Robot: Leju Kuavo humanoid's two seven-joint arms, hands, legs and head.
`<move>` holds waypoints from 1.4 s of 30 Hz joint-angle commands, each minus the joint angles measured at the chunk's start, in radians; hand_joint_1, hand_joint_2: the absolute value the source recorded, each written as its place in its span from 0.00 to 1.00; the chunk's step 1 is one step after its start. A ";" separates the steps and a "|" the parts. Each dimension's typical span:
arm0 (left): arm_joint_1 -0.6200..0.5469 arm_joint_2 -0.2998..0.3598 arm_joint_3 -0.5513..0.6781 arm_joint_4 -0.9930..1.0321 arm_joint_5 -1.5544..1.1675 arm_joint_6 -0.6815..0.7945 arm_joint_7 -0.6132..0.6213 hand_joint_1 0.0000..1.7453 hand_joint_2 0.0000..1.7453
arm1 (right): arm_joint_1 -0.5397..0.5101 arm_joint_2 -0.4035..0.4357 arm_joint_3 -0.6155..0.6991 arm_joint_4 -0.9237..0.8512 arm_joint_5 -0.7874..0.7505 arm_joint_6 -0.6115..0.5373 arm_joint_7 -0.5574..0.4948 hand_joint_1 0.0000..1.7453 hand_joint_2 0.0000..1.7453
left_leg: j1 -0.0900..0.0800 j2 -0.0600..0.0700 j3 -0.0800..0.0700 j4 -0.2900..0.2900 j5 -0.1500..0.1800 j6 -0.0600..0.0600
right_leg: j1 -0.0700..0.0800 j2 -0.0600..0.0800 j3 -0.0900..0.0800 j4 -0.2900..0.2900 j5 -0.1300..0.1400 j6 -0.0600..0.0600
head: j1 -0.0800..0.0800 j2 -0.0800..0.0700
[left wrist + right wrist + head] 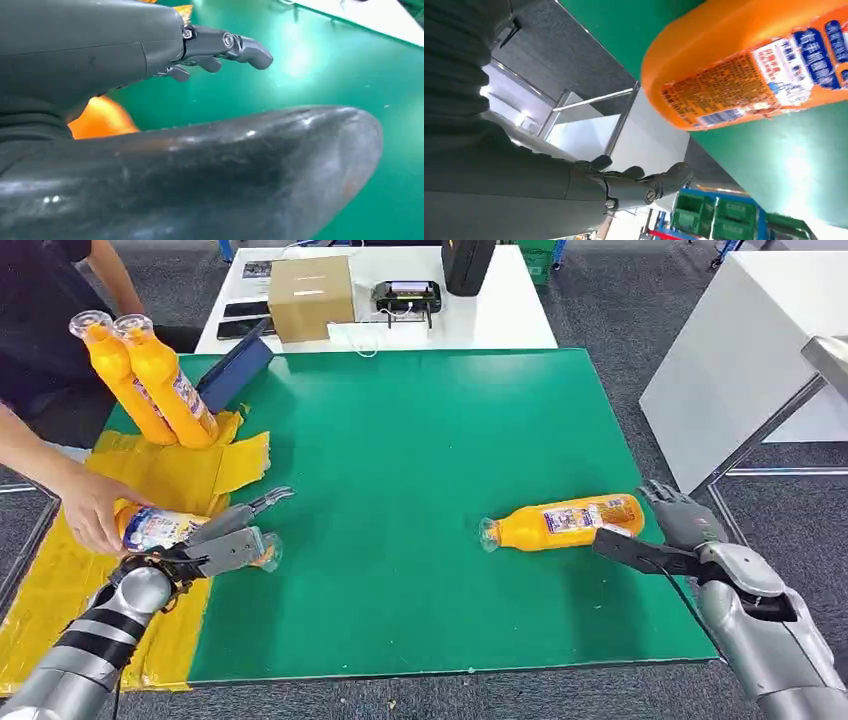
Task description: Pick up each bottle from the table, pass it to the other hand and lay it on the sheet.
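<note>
Head view: the left hand (pixel 232 537) lies over the edge where the yellow sheet (pixel 150 475) meets the green mat (pixel 420 440), with a bottle (pixel 185 530) lying on its side under and between its fingers. The fingers reach out along the bottle rather than wrapping it — whether they grip it or merely rest on it I cannot tell. A person's hand (pixel 90 508) holds the same bottle's base end, on the side away from the fingertips, apparently to take or steady it as it goes down on the sheet. Beyond the fingertips two more bottles (pixel 145 375) stand leaning together on the sheet. The right hand (pixel 672 530) sits at the base end of the fourth bottle (pixel 562 523), which lies on the mat with its cap pointing away from the hand. Thumb on the near side, fingers past the far side, base between them but not clasped — it reads as a hand spread for the next pick. Count: four bottles, one on the mat, three at the sheet.

Left wrist view: the thick thumb (pixel 210 170) lies across the foreground, the darker fingers (pixel 235 45) stretch out straight, and a patch of orange bottle (pixel 100 117) shows between them, close to the palm.

Right wrist view: the orange bottle's (pixel 749 65) labelled base looms just off the fingers (pixel 644 185), which are extended and apart, touching nothing.
</note>
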 commanded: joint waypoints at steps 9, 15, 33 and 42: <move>-0.052 0.000 -0.086 -0.013 0.042 -0.011 0.009 0.00 0.00 | -0.195 0.126 0.133 0.299 0.075 -0.037 -0.019 0.00 1.00 | 0.002 0.000 0.002 0.000 -0.001 -0.001 | 0.001 0.004 0.002 -0.001 0.000 -0.002 | 0.000 0.000; -0.070 -0.008 -0.099 -0.030 0.062 -0.019 0.014 0.00 0.00 | -0.253 0.186 0.211 0.414 0.111 -0.054 -0.047 0.00 1.00 | 0.002 0.002 0.001 0.001 -0.001 -0.001 | 0.002 0.006 0.001 0.000 0.000 -0.002 | 0.000 0.000; -0.191 -0.069 -0.169 0.096 0.079 -0.025 -0.007 0.00 0.00 | -0.278 0.174 0.485 0.602 0.075 0.114 -0.169 1.00 1.00 | 0.004 -0.002 0.009 -0.001 0.000 -0.001 | 0.003 0.001 0.009 -0.003 0.000 -0.002 | 0.000 0.000; -0.198 -0.079 -0.175 0.094 0.084 -0.027 0.003 0.00 0.00 | -0.277 0.173 0.487 0.587 0.049 0.117 -0.144 1.00 1.00 | 0.004 0.000 0.013 0.000 0.000 -0.001 | 0.003 0.002 0.012 -0.002 0.000 -0.002 | 0.000 0.000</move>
